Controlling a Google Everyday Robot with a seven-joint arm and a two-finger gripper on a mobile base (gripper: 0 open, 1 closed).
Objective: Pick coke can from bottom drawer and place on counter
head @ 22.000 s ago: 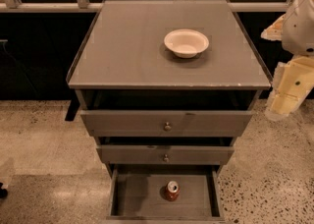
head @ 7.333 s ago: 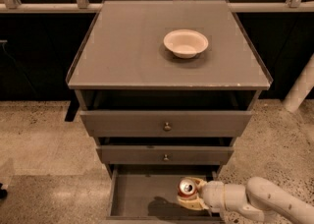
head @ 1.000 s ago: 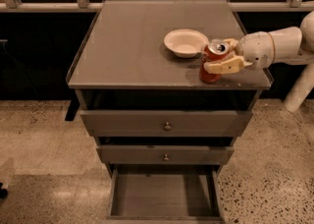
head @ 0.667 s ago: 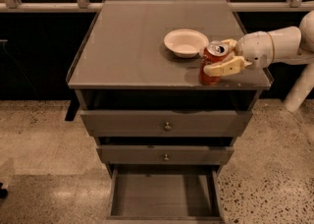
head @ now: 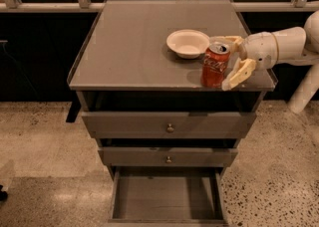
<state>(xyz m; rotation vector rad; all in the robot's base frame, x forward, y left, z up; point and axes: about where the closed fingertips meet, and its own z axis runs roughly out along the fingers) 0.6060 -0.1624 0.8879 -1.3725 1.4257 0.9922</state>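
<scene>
The coke can [head: 214,65], red with white script and a silver top, stands upright on the counter [head: 134,47] near its front right corner. My gripper [head: 230,63] reaches in from the right at counter height. Its fingers are spread open on either side of the can's right half, one finger [head: 238,74] in front and one behind. The can rests on the counter. The bottom drawer [head: 167,197] is pulled out below, and nothing lies on its plank floor.
A white bowl [head: 188,43] sits on the counter just behind and left of the can. Two drawer fronts with round knobs [head: 170,128] stand slightly ajar. Speckled floor surrounds the cabinet. A white arm segment [head: 304,91] stands at the right.
The can has gone from tilted in my grip to upright on the counter. The fingers have spread apart, and the gripper has eased slightly to the right.
</scene>
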